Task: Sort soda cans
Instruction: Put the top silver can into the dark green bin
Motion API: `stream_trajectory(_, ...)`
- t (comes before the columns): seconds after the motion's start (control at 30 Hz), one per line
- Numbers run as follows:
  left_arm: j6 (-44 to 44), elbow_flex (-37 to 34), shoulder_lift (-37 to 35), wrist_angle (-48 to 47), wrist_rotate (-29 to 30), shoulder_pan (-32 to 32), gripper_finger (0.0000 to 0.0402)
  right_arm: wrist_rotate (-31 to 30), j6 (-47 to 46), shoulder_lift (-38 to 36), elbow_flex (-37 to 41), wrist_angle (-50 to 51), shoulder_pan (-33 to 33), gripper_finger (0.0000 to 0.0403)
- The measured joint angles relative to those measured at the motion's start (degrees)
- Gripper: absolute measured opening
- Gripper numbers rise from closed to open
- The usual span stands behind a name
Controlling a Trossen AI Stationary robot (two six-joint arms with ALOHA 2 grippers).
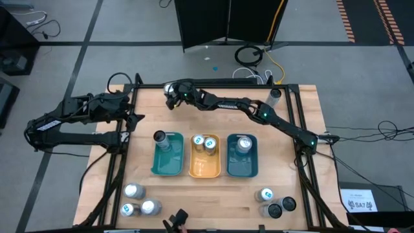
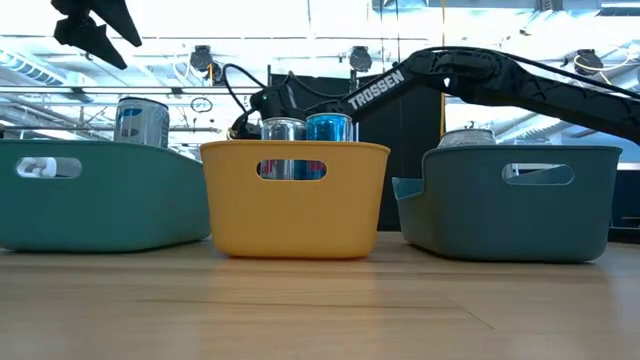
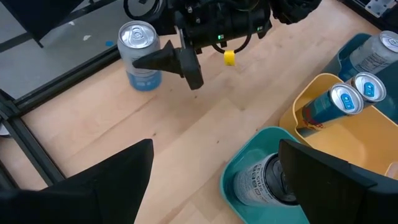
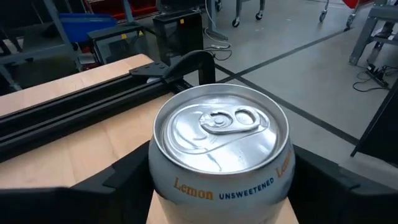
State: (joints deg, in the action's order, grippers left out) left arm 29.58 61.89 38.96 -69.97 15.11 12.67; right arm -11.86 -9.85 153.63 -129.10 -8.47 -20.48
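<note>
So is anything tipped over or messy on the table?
Nothing is spilled or knocked over. The two cans in the orange tray are standing straight. The can at the back edge, between the right hand's fingers, stands upright.

A silver-topped soda can (image 4: 219, 155) lettered "Lemon unsweetened" stands upright at the table's far edge (tab unopened). One can (image 1: 160, 137) stands in the teal tray, two (image 1: 204, 144) in the orange, one (image 1: 244, 144) in the blue. Three (image 1: 139, 202) cluster at the near left corner and three (image 1: 275, 202) near right.
</note>
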Motion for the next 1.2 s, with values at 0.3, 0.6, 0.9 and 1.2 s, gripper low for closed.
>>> stream_trajectory(0.3, 0.0, 0.0, 0.0, 0.02, 0.09, 0.0, 0.0354, 0.44, -2.55, -3.25, -1.62, 8.88, 0.92, 0.028)
stream_trajectory(0.6, -1.34, 0.0, 0.0, 0.03, 0.17, 0.0, 0.0355, 0.08, -5.64, -14.77, -1.64, 25.68, 1.18, 0.0281)
stream_trajectory(0.9, -1.99, 0.0, 0.01, 0.04, 0.39, 0.01, 0.0354, -2.32, -1.27, -40.65, -2.12, 46.16, 6.64, 0.0281)
stream_trajectory(1.2, -1.56, 0.0, 0.0, 0.05, 0.35, 0.01, 0.0354, -23.84, -11.12, -50.79, -1.53, 68.99, 25.85, 0.0282)
